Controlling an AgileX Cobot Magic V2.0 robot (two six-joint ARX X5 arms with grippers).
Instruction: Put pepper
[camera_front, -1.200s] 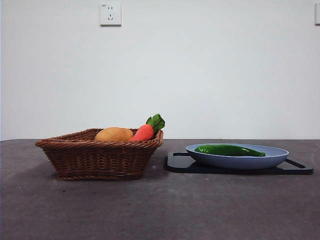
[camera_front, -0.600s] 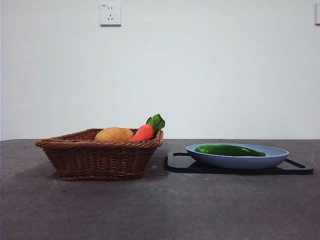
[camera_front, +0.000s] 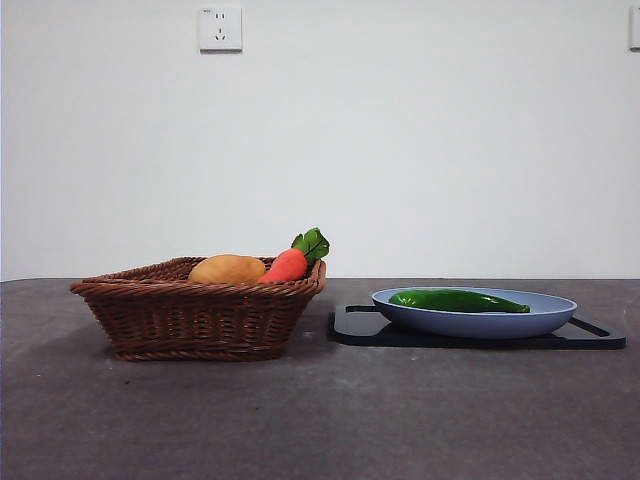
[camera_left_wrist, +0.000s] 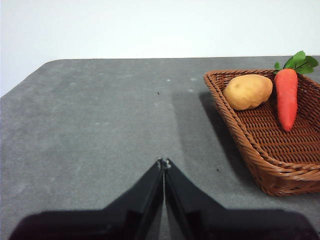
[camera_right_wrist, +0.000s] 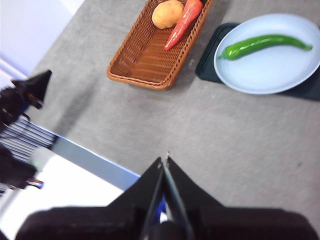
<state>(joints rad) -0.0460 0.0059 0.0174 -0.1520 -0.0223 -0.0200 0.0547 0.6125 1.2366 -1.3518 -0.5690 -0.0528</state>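
Wicker basket (camera_front: 200, 312) at left, holding potato (camera_front: 228, 269) and carrot (camera_front: 291, 262); right of it, seemingly on a black tray (camera_front: 600, 336), blue plate (camera_front: 480, 320) cradling green pepper (camera_front: 458, 300); left gripper (camera_left_wrist: 164, 161) and right gripper (camera_right_wrist: 165, 159) both clenched, well clear

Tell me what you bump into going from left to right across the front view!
Basket → potato → carrot → black tray → blue plate, with the pepper lying in it.
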